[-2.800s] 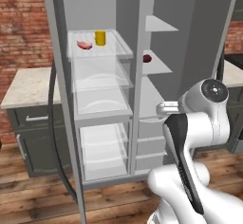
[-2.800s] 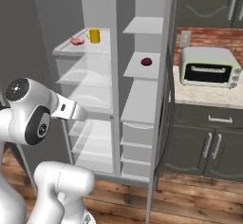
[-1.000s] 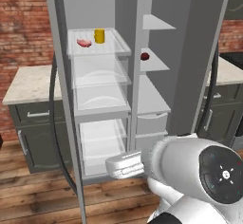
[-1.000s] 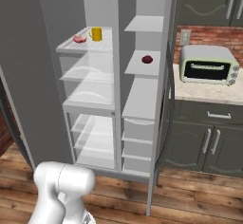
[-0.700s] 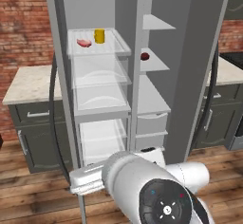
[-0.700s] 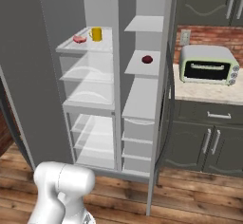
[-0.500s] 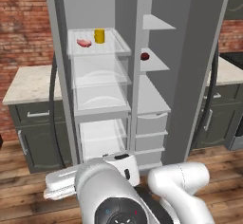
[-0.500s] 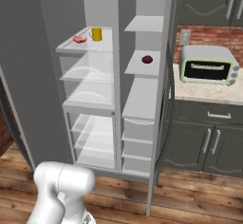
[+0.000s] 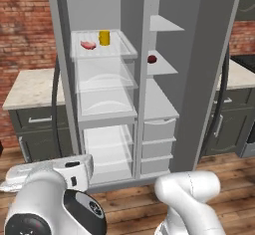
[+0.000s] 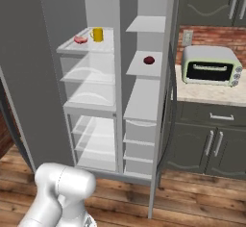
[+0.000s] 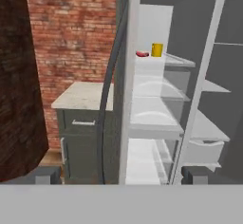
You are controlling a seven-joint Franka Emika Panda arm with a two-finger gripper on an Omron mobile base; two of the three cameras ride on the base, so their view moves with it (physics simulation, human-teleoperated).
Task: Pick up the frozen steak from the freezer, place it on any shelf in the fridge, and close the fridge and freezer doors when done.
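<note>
White robot arm (image 9: 55,204) sits low in the left base view, nearest the camera. In the hand view the gripper (image 11: 121,175) is spread wide with nothing between its two dark tips, pointing at the edge of the open fridge door (image 11: 124,76) with its curved dark handle (image 11: 108,99). Past that, both compartments stand open. The frozen steak (image 9: 88,45) is lying on the top clear shelf (image 9: 127,53) of the fridge (image 9: 102,104), toward the shelf's left edge, just beside the yellow cup (image 9: 104,38). Over in the freezer (image 10: 144,101), a small dark red round item (image 10: 149,60) sits on a grey shelf. Off to the right, a toaster oven (image 10: 210,66) is on the marble worktop (image 10: 206,92).
</note>
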